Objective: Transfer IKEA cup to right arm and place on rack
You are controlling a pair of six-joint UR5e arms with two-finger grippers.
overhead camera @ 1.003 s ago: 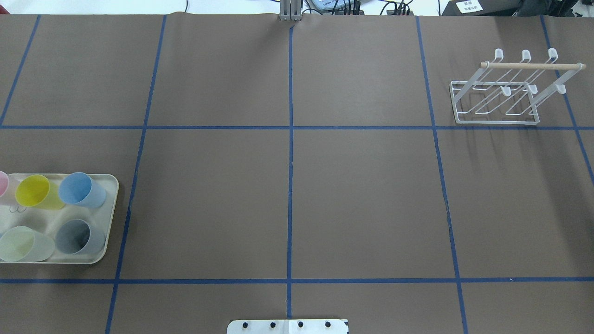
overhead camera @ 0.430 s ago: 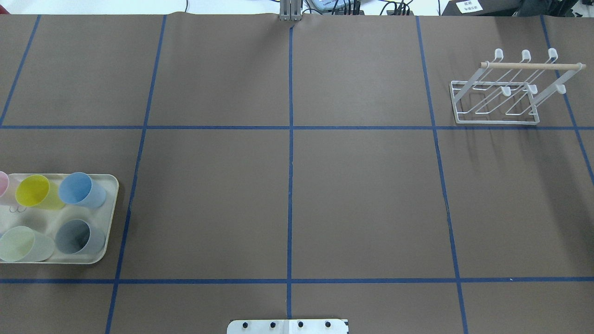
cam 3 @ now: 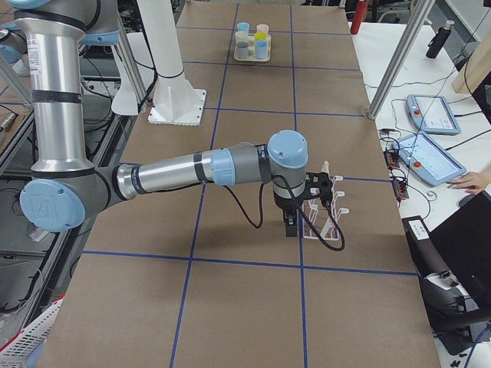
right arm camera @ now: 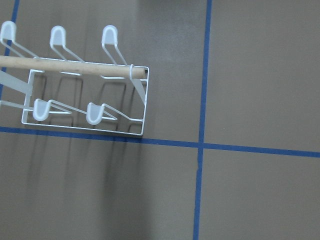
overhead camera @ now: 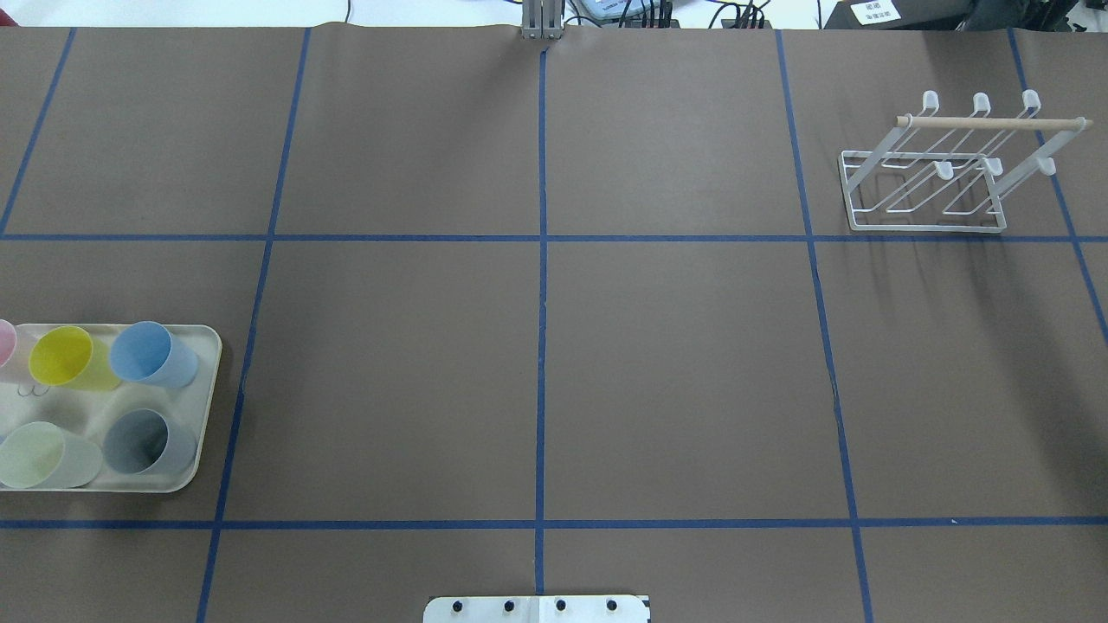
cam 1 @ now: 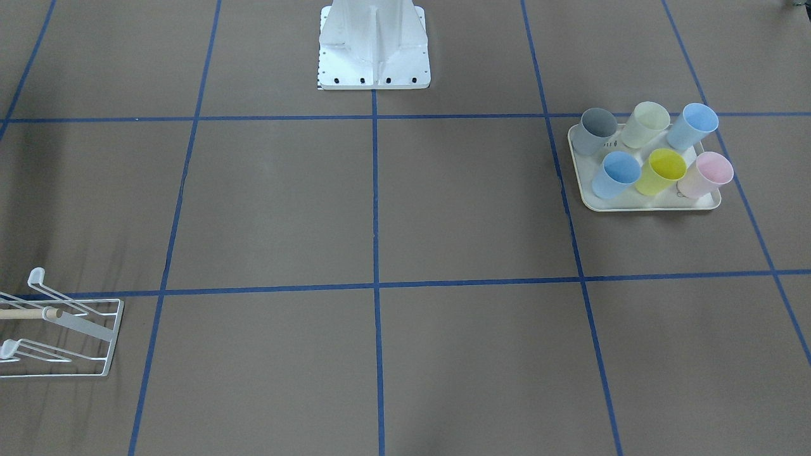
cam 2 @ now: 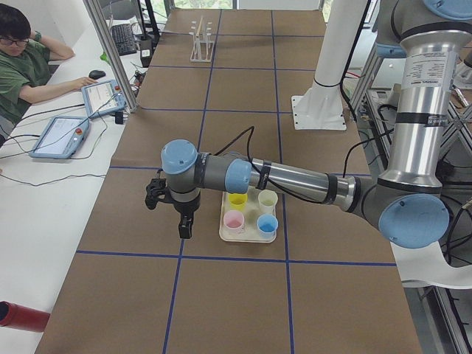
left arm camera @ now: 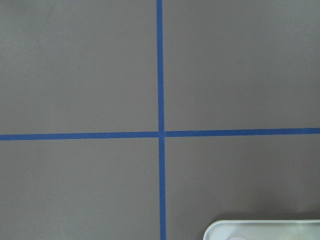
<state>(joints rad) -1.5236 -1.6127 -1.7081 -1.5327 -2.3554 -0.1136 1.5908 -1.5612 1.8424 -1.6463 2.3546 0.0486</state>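
The left gripper (cam 2: 185,221) hangs above the table beside the cream tray (cam 1: 646,206), and the right gripper (cam 3: 291,224) hangs near the white wire rack (overhead camera: 943,170) at the far right. I can't read the jaws of either, but neither carries a cup. All six IKEA cups (cam 1: 662,171) stand in the tray, so I would take an edge cup by one wall, leaving the opposite side free for handover.

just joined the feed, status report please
Left gripper beside cup tray, right gripper by rack; jaws unreadable. Six cups upright on tray. Rack prongs bare, nothing between.
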